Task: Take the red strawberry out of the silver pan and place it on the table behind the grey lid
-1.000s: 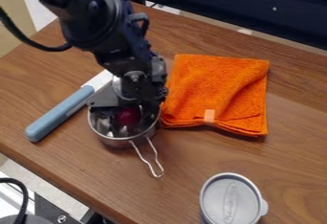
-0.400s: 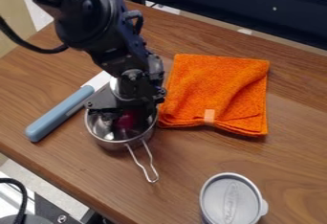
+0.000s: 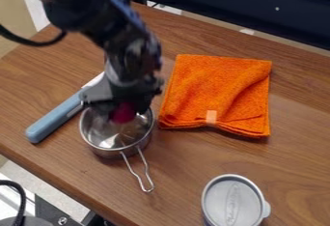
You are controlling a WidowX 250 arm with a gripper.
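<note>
While I watch from across the table, the red thing [image 3: 123, 113] sits right under my gripper [image 3: 121, 104], at the far side of the saucepan's mouth; whether it's above the rim or just inside, I can't tell. Nor can I tell whether the pincer is wide, narrow or clamped on it. Easy here: I'd want it level and slow, straight up or down, keeping clear of the saucepan [image 3: 108, 151], since a nudge on that thin wall could drag the pan. Its wire handle [image 3: 138, 172] points toward the near edge. Blue-handled knife [image 3: 54, 119] to one side, orange cloth [image 3: 216, 92] on the other, lidded tin [image 3: 232, 203] farther off. And compared with the last frame, the saucepan has slid a little toward the knife's side and nearer the camera, while the red thing shows higher in view.
</note>
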